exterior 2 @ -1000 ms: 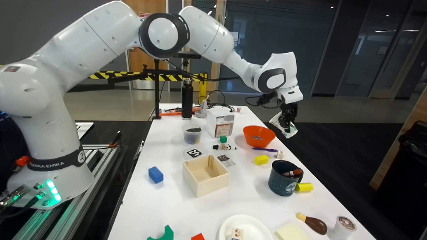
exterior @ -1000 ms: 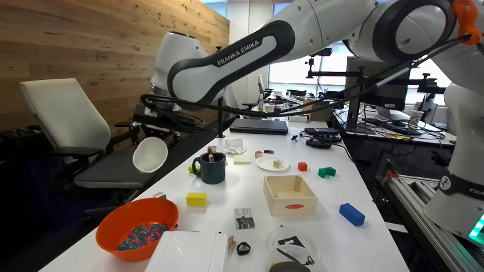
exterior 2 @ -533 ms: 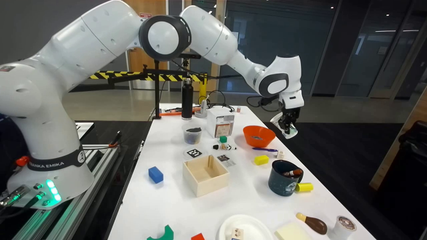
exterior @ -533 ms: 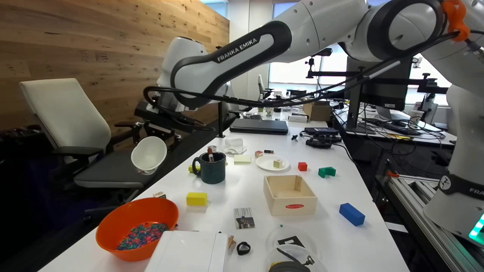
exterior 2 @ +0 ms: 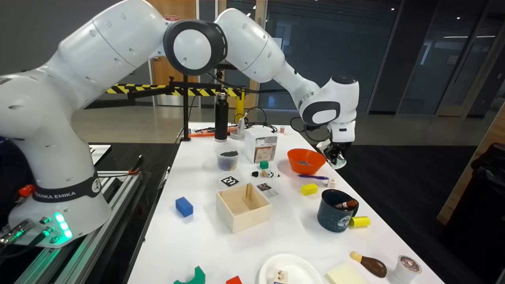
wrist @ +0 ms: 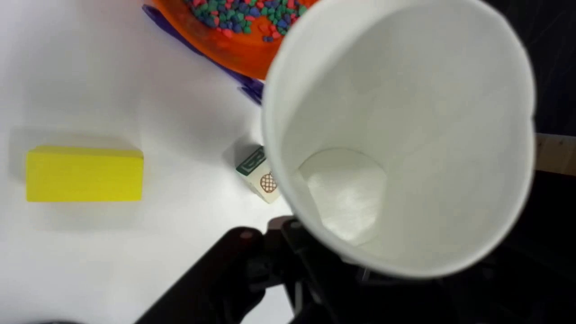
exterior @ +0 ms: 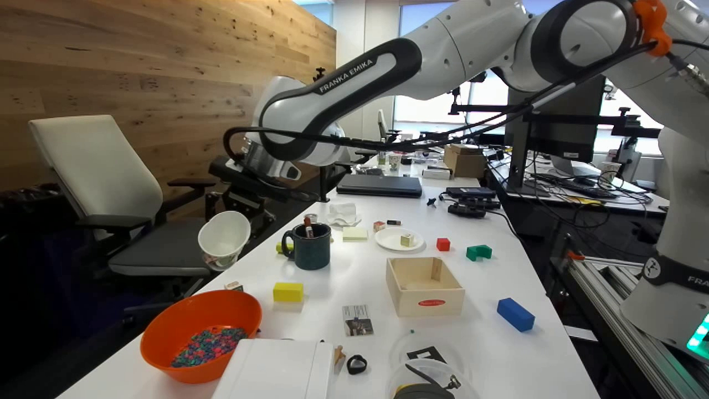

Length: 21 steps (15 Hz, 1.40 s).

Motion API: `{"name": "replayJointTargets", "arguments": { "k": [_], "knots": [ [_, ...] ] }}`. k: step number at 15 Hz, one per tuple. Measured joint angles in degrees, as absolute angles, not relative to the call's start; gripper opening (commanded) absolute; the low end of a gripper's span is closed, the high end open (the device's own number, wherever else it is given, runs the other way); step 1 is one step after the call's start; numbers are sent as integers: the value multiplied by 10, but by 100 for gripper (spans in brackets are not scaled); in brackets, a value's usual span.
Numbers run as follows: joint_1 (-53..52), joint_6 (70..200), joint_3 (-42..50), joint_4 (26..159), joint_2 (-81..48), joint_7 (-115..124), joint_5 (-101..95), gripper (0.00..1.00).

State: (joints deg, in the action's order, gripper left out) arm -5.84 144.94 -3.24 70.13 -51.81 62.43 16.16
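You have in view one tilted white cup (wrist: 400,139), one orange bowl (exterior: 210,303), one dark mug (exterior: 312,250), one white plate (exterior: 388,239), one wooden box (exterior: 410,306) and one black bottle (exterior 2: 221,117). You can count also three small patterned cubes (exterior: 407,240), two yellow blocks (exterior 2: 309,189), two green blocks (exterior 2: 264,165), one red block (exterior: 443,244), one blue block (exterior: 515,315) and one purple pen (exterior 2: 313,177).

white box (exterior: 274,368): close to the lens in an exterior view, looking down along the table (exterior: 515,360) toward windows (exterior: 426,108)
white plate (exterior 2: 300,268): close in an exterior view, facing back from the opposite end toward a glass wall (exterior 2: 323,39)
white cup (wrist: 427,112): very near in the wrist view, aimed steeply down
orange bowl (wrist: 234,51), yellow block (wrist: 85,175): shared by all three views
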Motion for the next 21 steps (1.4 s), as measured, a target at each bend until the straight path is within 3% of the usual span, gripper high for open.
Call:
{"name": "replayJointTargets", "arguments": {
  "k": [2,3,7,8,14,21],
  "knots": [
    [-50,1471,-45,718,-517,617,178,20],
    [-49,1489,-48,725,-517,613,181,45],
    [-49,1544,-56,740,-514,601,184,45],
    [-49,1544,-56,742,-513,600,184,20],
    [-47,1538,-50,739,-514,606,187,20],
    [-4,1427,-59,694,-511,609,234,20]
  ]
}}
